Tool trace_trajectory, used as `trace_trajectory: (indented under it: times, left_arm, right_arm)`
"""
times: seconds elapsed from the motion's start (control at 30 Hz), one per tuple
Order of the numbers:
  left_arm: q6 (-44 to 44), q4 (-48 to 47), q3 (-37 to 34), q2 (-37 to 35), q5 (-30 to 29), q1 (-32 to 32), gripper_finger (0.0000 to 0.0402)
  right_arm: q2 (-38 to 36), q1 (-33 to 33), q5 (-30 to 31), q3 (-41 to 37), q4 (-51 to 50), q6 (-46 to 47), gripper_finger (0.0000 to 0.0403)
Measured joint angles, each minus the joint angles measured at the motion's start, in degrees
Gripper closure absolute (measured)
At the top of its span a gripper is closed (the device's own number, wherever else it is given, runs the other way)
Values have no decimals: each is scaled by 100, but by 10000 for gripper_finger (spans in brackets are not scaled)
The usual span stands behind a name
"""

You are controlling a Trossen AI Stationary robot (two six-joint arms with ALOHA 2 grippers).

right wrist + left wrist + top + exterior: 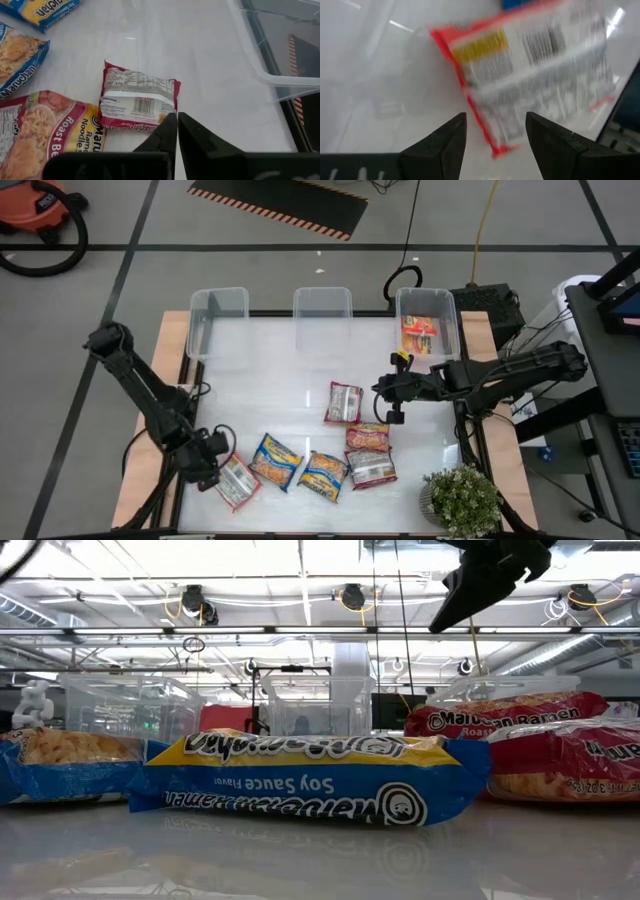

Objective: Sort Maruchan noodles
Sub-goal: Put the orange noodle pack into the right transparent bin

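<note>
We look down on a glossy white desk (290, 370) with pale wooden edges, standing on a grey floor crossed by dark lines; a black-and-yellow striped mat (285, 202) lies beyond it and an orange-red vacuum (35, 210) sits at the far left. Three clear bins stand along the far edge: the left bin (216, 315), the middle bin (322, 310), and the right bin (427, 320), which holds orange-red packets (420, 335). At the near right corner stands a small green plant (462, 500). Most of the noodles lie loose near the desk's front: a red-edged packet (238, 480) at the near left, two blue-and-yellow packets (276, 461) (323, 474) just beside each other, and three maroon packets (344, 402) (368, 436) (372, 468) toward the middle. The left claw (212, 465) is low at the near left, its fingers parted with nothing between them, right at the red-edged packet's edge. The right claw (392, 402) hovers just right of the farthest maroon packet, its fingers pressed together and holding nothing. From desk height we see the packets mirrored in the shiny surface, and behind them a bright room with white ceiling beams, hanging cables and round black fixtures.
</note>
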Motion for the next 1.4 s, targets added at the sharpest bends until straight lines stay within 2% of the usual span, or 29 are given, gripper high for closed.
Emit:
trace_trajectory:
  times: [0.2, 0.37, 0.57, 0.77, 0.9, 1.23, 1.4]
  left_arm:
    - [-774, 55, 0, 0, -58, -897, 192]
    - [-1295, -37, 0, 108, -485, -1297, 192]
    - [-1328, 82, 0, 569, -456, -1392, 192]
    - [-1362, 759, 0, 1041, -449, -1515, 191]
    - [-1318, 865, 26, 1290, -487, -1560, 191]
    - [-1369, 835, 22, 1368, -776, -1565, 192]
    - [-1454, 693, 20, 1375, -1164, -1567, 195]
  right_arm:
    - [0, 85, -4, 0, -38, -14, 392]
    - [0, 91, -3, 0, -37, -151, 392]
    - [0, 91, -2, 0, -38, -141, 392]
    - [0, 91, -14, 0, -35, -105, 392]
    - [0, 91, -17, 0, -33, -125, 392]
    - [0, 91, -11, 0, -18, -161, 392]
    - [0, 91, -13, 0, -18, -142, 392]
